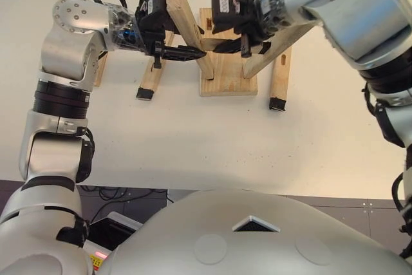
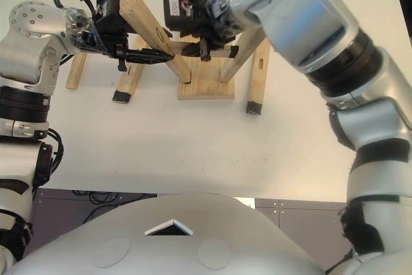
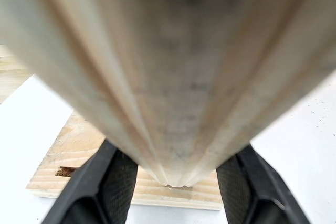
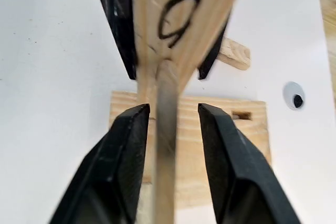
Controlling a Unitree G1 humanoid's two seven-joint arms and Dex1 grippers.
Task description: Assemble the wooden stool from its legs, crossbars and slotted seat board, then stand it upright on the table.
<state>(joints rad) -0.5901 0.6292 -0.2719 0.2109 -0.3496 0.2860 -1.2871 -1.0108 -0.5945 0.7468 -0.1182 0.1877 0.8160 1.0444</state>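
Your arms converge ahead: left end effector (image 3: 178,149) clamped on a leg (image 1: 187,17), right end effector (image 4: 170,115) with fingers parted

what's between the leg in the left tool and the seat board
Nothing visible. The leg, clamped in the left tool, has its lower end right at the seat board, with no part in between.

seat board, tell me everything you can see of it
The seat board is a pale, grained wooden slab, roughly rectangular, lying flat on the white table. A small slot is cut near one corner. Two tilted legs meet its top face: the left leg, clamped in the left gripper, and the right leg. The right gripper hangs above it.
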